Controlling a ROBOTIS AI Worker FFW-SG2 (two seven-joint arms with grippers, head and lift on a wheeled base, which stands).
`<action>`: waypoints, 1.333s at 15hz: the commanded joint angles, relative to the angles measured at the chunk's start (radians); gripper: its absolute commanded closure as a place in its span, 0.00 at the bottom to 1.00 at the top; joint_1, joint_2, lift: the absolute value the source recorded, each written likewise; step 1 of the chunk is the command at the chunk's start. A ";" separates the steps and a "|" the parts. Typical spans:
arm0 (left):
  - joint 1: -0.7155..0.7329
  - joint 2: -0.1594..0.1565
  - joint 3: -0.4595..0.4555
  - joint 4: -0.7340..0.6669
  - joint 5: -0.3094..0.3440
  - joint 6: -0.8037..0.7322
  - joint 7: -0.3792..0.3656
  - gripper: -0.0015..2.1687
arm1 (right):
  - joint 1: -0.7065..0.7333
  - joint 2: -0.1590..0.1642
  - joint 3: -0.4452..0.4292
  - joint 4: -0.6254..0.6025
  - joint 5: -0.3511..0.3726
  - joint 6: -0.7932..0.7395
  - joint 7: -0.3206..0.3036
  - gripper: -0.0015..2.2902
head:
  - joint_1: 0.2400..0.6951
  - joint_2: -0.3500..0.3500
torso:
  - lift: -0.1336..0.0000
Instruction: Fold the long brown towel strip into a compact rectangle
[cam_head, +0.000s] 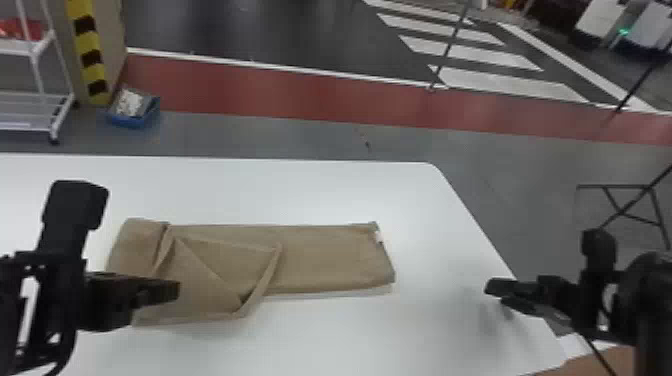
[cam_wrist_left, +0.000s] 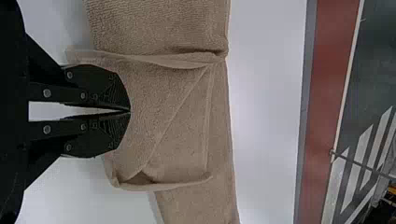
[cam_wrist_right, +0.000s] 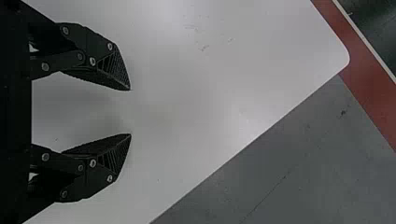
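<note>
Brown and only partly folded, the towel (cam_head: 325, 260) lies on the white table (cam_head: 300, 190) as a long band, so the job looks begun but well short of a compact rectangle. At the towel's left end there is a thick doubled bend (cam_head: 137, 245), and next to it a loose flap (cam_head: 200, 295) lies over the band, skewed, with a slanting crease and a corner sticking out past the towel's near side. The towel's right half lies flat and fairly straight, its end not folded in, with a small white tag (cam_head: 378, 236) on that end. What seems left is to square the crooked flap with the towel's long sides, then bring the flat right part over onto the left and press the stack down. The left gripper (cam_wrist_left: 130, 111) is over the towel's flap, its two fingertips pressed together with no cloth visible between them. The right gripper (cam_wrist_right: 130, 112) is well apart from the towel, off beyond its right end, fingers spread and nothing between them.
</note>
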 joint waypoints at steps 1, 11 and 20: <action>-0.016 0.003 0.005 0.063 -0.002 -0.060 0.014 0.28 | 0.001 -0.007 -0.002 0.009 -0.001 -0.008 0.000 0.28 | 1.00 0.00 | 0.07; -0.011 0.010 0.019 0.085 -0.033 -0.131 0.046 0.28 | -0.026 -0.004 0.016 0.029 0.021 -0.011 -0.002 0.28 | 1.00 0.00 | 0.07; -0.022 0.018 0.005 0.121 -0.074 -0.131 0.001 0.68 | -0.026 -0.002 0.015 0.035 0.018 -0.011 0.000 0.28 | 1.00 0.00 | 0.07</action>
